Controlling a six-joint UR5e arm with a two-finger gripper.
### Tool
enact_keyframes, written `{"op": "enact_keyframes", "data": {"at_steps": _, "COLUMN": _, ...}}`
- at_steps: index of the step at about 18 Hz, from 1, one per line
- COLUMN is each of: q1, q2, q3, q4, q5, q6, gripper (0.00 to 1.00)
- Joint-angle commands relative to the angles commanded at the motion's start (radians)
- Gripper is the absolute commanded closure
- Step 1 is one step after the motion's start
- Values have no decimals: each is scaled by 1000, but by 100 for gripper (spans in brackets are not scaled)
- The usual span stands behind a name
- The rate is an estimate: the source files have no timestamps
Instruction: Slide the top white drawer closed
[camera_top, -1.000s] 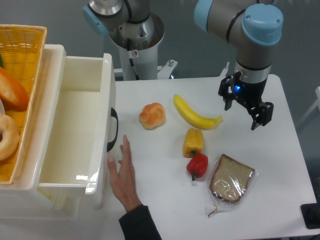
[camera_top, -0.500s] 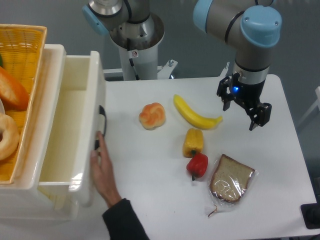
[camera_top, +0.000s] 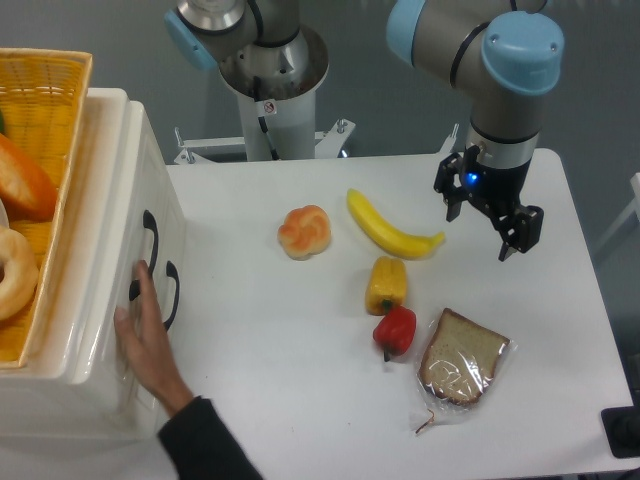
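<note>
Where the glossy cream-white plastic top drawer (camera_top: 140, 190) sits flush in its cabinet at the table's nine o'clock edge, a person's hand (camera_top: 145, 330) presses flat on the front beside the curved black handles. Atop the cabinet, a yellow wicker basket (camera_top: 45, 110) holds bread. On the white table (camera_top: 300, 360) lie a bun (camera_top: 304, 231), banana (camera_top: 390, 228), yellow pepper (camera_top: 387, 285), red pepper (camera_top: 396, 331) and bagged bread slice (camera_top: 462, 371). At two o'clock the gripper (camera_top: 488, 222) hangs spread, empty.

Cream-white top white drawer (camera_top: 110, 250) (black handle (camera_top: 148, 240)), yellow banana (camera_top: 390, 228), red pepper (camera_top: 396, 329).
</note>
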Motion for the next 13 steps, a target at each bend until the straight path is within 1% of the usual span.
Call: {"op": "enact_keyframes", "data": {"at_steps": 13, "q1": 11, "q2": 5, "q3": -3, "q4": 0, "q5": 0, "q6": 2, "gripper": 0}}
